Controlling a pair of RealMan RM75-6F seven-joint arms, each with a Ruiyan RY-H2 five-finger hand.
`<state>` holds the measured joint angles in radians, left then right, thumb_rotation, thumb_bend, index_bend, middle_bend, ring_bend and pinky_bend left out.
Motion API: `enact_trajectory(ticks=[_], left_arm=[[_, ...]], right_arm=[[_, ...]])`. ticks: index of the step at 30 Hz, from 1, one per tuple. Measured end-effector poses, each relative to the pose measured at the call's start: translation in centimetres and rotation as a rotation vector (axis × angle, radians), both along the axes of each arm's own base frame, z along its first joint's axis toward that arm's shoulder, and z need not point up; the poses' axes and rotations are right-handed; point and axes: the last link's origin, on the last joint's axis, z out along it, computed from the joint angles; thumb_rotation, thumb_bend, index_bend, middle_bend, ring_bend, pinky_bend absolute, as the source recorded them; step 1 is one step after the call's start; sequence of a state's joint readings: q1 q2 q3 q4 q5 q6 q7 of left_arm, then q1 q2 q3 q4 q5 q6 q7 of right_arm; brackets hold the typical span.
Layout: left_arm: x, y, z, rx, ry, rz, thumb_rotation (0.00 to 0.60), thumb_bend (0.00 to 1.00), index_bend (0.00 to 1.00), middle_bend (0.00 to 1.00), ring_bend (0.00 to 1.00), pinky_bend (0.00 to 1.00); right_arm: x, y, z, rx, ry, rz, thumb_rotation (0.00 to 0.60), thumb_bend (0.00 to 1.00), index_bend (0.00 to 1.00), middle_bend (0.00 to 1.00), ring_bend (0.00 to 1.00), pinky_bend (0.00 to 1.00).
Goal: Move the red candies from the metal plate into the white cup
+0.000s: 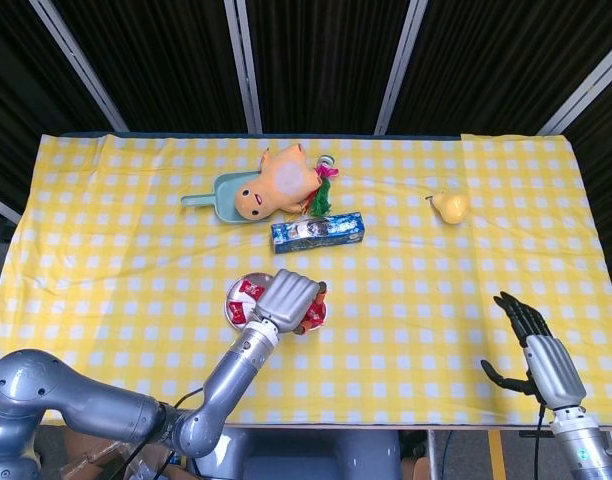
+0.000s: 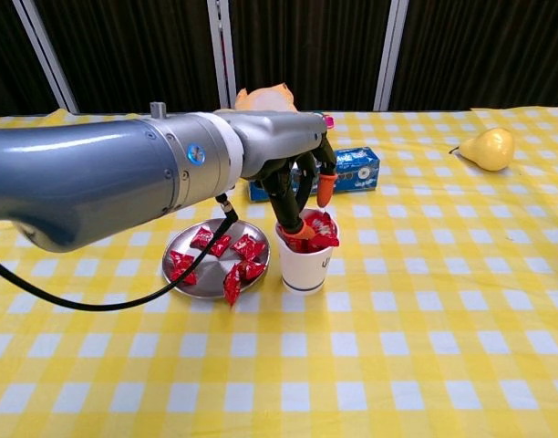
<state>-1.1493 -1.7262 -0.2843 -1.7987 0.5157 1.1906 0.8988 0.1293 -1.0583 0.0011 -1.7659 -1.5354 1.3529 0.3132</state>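
Candies (image 2: 226,257) left on the plate (image 2: 195,284) look light, crinkly & slick-wrapped, so you'd pinch each by its twisted end w/ fingertips, not squeeze; left hand (image 2: 302,187) is over the cup (image 2: 302,265), can't tell if it holds one; right hand (image 1: 534,345) idle, fingers apart
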Motion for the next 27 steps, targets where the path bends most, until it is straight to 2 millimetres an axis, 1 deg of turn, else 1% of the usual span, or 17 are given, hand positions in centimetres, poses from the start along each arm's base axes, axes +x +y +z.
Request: enact_trajectory(ticks=[4,9,15,21,27], left_arm=[[-0.2,0.4,0.9,0.021,-0.014,0.012,0.600,0.23,0.38,0.42,0.86,0.93],[-0.8,1.0,2.1,0.045,-0.028,0.030,0.600,0.23,0.36,0.41,0.86,0.93],[-2.5,1.6,2.8,0.069,0.014,0.048,0.600,0.23,0.36,0.41,0.86,0.93],[-4.5,2.2,2.5,0.069,0.079,0.068,0.600,0.23,0.36,0.41,0.86,0.93],[-6.1,2.4,1.2,0.055,0.141,0.077,0.600,0.23,0.35,0.40,0.86,0.93]], right_arm=[[0.0,0.0,0.0,-0.001,0.005,0.005,0.600,0.36,0.00,0.00,0.00,0.00],[0.0,0.1,0.0,-0.003,0.005,0.003,0.600,0.36,0.00,0.00,0.00,0.00],[0.0,0.1,0.0,-0.001,0.009,0.004,0.600,0.36,0.00,0.00,0.00,0.00],[0.0,0.1,-0.1,0.002,0.012,0.005,0.600,0.36,0.00,0.00,0.00,0.00],[0.0,0.1,-0.1,0.002,0.012,0.003,0.600,0.36,0.00,0.00,0.00,0.00]])
